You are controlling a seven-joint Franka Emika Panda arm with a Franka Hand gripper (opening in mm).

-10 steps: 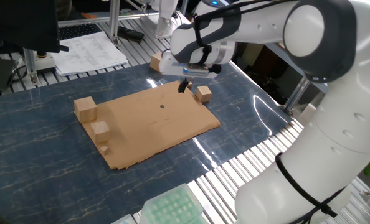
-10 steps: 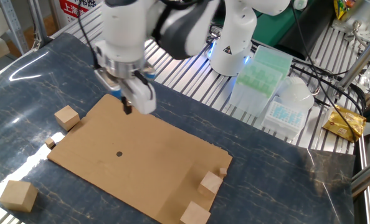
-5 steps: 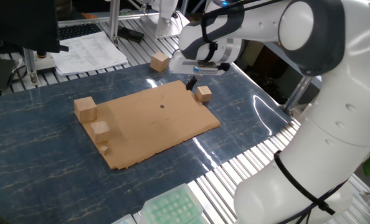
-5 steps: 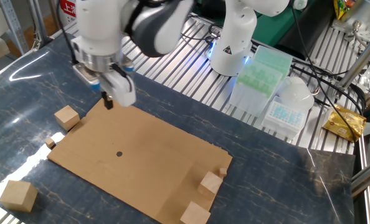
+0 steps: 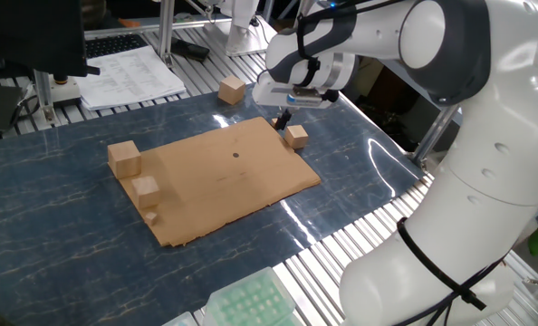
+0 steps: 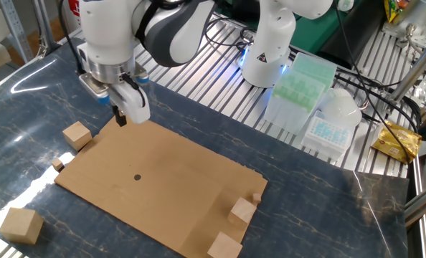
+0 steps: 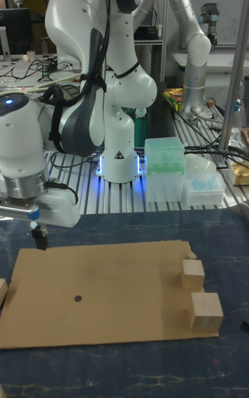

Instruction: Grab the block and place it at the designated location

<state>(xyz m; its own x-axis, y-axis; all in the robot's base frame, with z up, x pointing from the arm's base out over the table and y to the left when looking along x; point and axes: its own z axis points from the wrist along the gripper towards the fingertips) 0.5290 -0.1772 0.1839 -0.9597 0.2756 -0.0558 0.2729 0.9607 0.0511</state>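
Since a second ago the arm has swung away from the middle of the cardboard sheet [image 6: 163, 186] toward its corner by the block [image 6: 77, 135], while every cube and the sheet itself lie as they did. That white arm now hangs over the dark marbled surface [image 5: 61, 226] with its fingers [image 6: 119, 118] poised above the sheet's edge, close to the block yet apart from it; they hold nothing, and they are pressed together. Across the sheet's middle sits the black dot [image 6: 137, 177], bare, with the block well off it, resting on the surface just beside the sheet's corner. At the opposite end of the sheet stand the large cube [image 6: 224, 246] and a medium cube [image 6: 242, 211], with a tiny cube [image 6: 257, 196] just beyond them. Another large cube [image 6: 21, 224] sits on the surface off the sheet, and a small chip of wood [image 6: 58, 164] lies at the sheet's edge near the block.
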